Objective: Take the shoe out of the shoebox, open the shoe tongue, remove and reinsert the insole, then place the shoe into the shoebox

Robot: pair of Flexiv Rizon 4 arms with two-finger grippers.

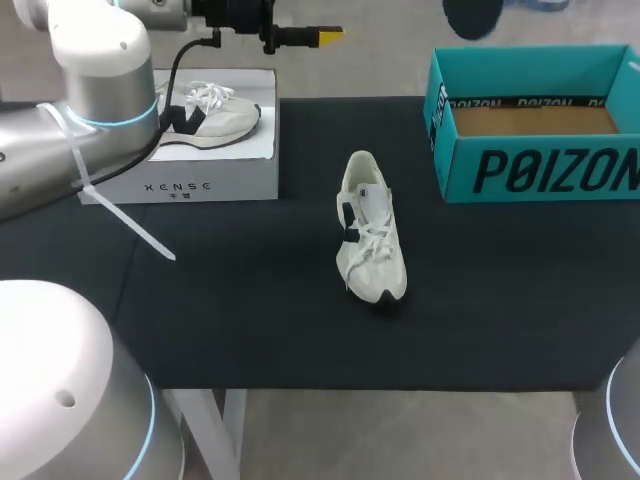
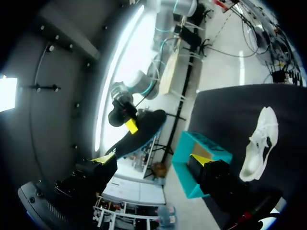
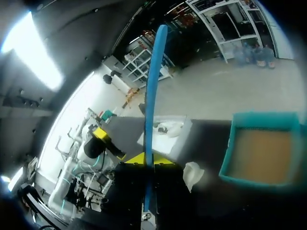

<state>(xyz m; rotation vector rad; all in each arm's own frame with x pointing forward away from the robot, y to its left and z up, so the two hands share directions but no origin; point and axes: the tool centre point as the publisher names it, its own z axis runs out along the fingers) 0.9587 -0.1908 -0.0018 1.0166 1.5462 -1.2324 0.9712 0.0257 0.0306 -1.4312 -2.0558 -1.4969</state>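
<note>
A white shoe point(image 1: 370, 230) lies on the black table, left of the open teal shoebox point(image 1: 530, 170); both also show in the left wrist view, shoe point(image 2: 259, 143) and shoebox point(image 2: 184, 167). My left gripper point(image 1: 325, 38) hangs high at the back, and its fingers point(image 2: 151, 160) are wide open with nothing between them. My right gripper point(image 3: 144, 160) is raised and shut on the insole point(image 3: 153, 96), seen edge-on as a long blue strip. From the left wrist the insole point(image 2: 141, 129) looks dark. Below the right gripper are the shoe point(image 3: 193, 173) and the shoebox point(image 3: 261, 151).
A white box point(image 1: 215, 165) with a second white shoe point(image 1: 210, 115) on top stands at the back left, under my left arm. The shoebox's brown floor point(image 1: 530, 120) is bare. Black table surface point(image 1: 250, 320) surrounds the shoe.
</note>
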